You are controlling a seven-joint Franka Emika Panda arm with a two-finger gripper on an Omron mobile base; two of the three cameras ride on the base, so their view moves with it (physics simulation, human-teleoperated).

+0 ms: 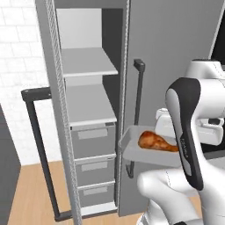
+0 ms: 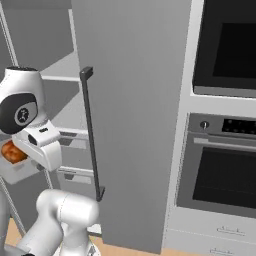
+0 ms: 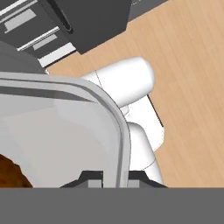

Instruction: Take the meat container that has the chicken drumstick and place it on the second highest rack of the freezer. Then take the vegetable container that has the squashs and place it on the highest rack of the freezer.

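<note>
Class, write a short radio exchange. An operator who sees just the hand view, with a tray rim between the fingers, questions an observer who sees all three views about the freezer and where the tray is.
Operator: My fingers are pinching the tray rim. Is the freezer open?
Observer: Yes. In the left base view the freezer stands open, showing two pale shelves above grey drawers.
Operator: Where is the tray compared with those shelves?
Observer: The tray hangs right of the opening, in front of the grey panel, and looks about level with the top drawer, under the lower shelf.
</note>
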